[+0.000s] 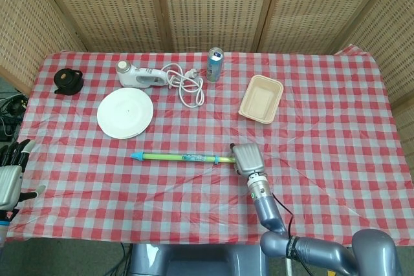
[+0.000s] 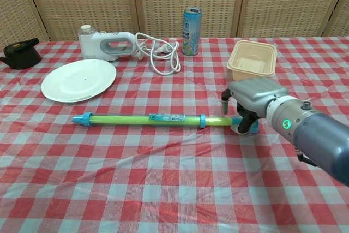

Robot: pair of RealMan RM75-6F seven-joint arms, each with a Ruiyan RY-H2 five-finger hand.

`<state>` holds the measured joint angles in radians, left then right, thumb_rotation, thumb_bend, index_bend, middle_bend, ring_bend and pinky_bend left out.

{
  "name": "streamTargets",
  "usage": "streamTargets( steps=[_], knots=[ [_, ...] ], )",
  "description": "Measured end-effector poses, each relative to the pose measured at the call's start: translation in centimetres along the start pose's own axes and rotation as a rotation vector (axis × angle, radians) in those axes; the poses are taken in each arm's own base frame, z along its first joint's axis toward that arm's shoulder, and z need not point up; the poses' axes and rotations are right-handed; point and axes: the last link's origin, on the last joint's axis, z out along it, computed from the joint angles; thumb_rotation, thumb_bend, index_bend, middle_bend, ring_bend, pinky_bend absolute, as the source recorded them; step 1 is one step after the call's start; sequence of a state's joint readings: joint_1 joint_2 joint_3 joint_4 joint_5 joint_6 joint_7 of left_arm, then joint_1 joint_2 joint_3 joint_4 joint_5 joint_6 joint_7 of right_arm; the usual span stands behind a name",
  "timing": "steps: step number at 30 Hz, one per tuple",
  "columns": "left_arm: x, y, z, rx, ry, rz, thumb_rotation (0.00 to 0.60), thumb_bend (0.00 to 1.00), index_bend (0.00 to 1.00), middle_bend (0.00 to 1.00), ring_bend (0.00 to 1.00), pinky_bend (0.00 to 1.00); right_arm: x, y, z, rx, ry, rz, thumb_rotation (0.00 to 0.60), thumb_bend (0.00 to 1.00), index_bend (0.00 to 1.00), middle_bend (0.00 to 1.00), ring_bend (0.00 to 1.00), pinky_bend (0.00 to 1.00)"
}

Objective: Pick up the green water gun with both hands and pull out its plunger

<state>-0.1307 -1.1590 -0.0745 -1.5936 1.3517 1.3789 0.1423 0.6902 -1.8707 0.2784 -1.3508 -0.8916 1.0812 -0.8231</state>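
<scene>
- The right hand (image 2: 252, 97) curls over the blue plunger end (image 2: 248, 125) of the long green plastic water gun (image 2: 158, 119); a firm grasp cannot be told.
- The left hand (image 1: 9, 174) hangs released, fingers spread, far from the gun.

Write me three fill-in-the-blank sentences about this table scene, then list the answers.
1. The right hand is over the water gun's ______ end, where the plunger's handle is.
2. The plate on the cloth is ______ in colour.
3. The can stands ______ near the cord.

Missing words: right; white; upright
</scene>
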Motion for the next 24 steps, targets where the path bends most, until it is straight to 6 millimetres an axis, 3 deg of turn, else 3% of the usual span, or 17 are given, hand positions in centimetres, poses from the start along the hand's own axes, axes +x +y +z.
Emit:
streamTargets(
  steps=[10, 18, 24],
  knots=[
    [-0.14, 0.11, 0.06, -0.003, -0.003, 0.006, 0.6, 0.14, 0.0, 0.0, 0.0, 0.0, -0.69, 0.5, 0.38, -0.011, -0.015, -0.002, 0.6, 0.52, 0.51, 1.0, 1.0, 0.69],
    [-0.24, 0.03, 0.17, 0.002, -0.004, 0.007, 0.6, 0.14, 0.0, 0.0, 0.0, 0.0, -0.91, 0.7, 0.55, -0.01, -0.01, 0.01, 0.6, 0.53, 0.75, 1.0, 1.0, 0.69],
    [-0.46, 0.16, 0.25, 0.001, -0.008, 0.015, 0.6, 0.15, 0.0, 0.0, 0.0, 0.0, -0.67, 0.72, 0.5, 0.006, 0.01, 0.033, 0.6, 0.54, 0.79, 1.0, 1.0, 0.69]
  ],
)
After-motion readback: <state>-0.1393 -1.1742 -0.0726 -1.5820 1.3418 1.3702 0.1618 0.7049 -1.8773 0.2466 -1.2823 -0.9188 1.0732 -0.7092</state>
